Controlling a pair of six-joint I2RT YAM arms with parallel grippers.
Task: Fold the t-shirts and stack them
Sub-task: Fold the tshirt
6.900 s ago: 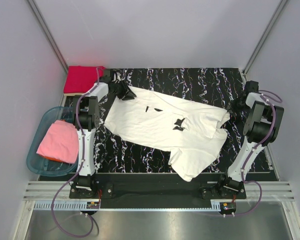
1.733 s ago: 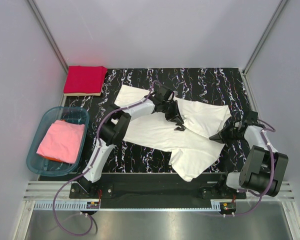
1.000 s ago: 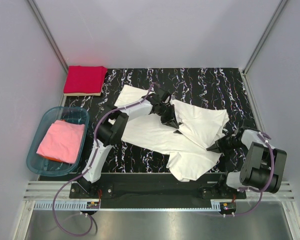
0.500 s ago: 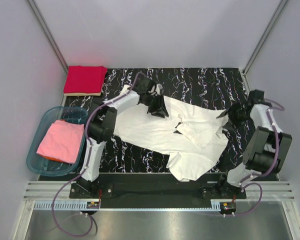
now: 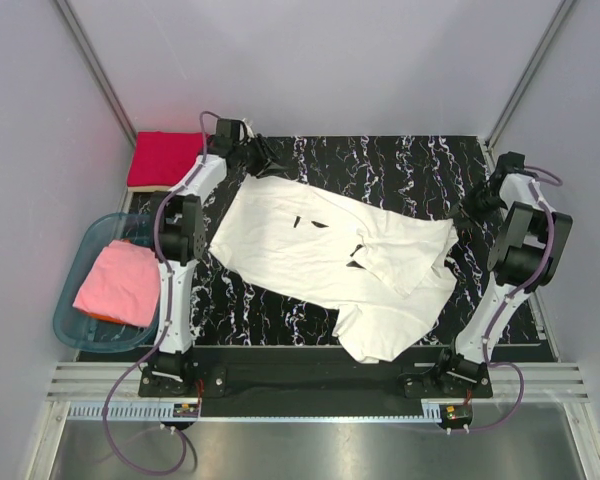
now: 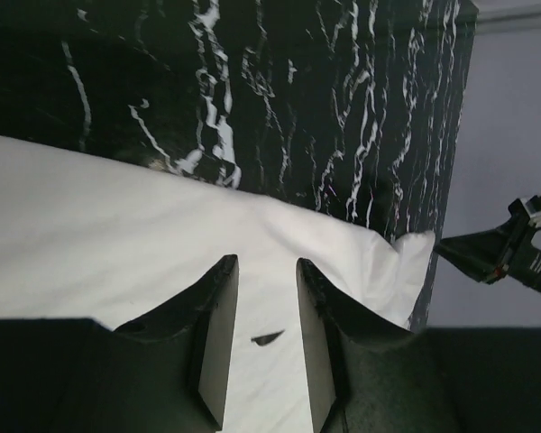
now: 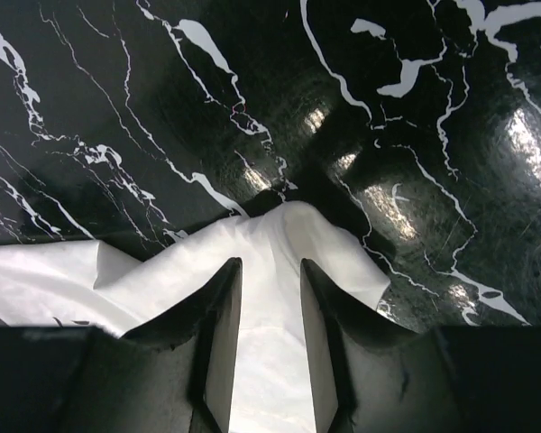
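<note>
The white t-shirt (image 5: 320, 250) lies spread on the black streaked mat (image 5: 380, 165), with its right part lapped over itself. My left gripper (image 5: 269, 165) stands open over the shirt's far left corner; the left wrist view shows white cloth (image 6: 117, 234) under the parted fingers (image 6: 218, 307), nothing pinched. At the shirt's right edge my right gripper (image 5: 471, 212) is open too, its fingers (image 7: 224, 307) parted above a raised fold of cloth (image 7: 293, 230). The red t-shirt (image 5: 165, 158) lies folded at the far left. The pink t-shirt (image 5: 120, 283) rests in the tub.
A translucent teal tub (image 5: 90, 240) stands left of the mat. Grey walls close in the back and both sides. The mat's far edge (image 6: 460, 54) shows in the left wrist view, with the right gripper (image 6: 500, 257) beyond the shirt.
Both grippers opened and let go of the cloth. The left arm swung from the shirt's middle to its far left corner; the right arm moved from the near right to the far right edge.
</note>
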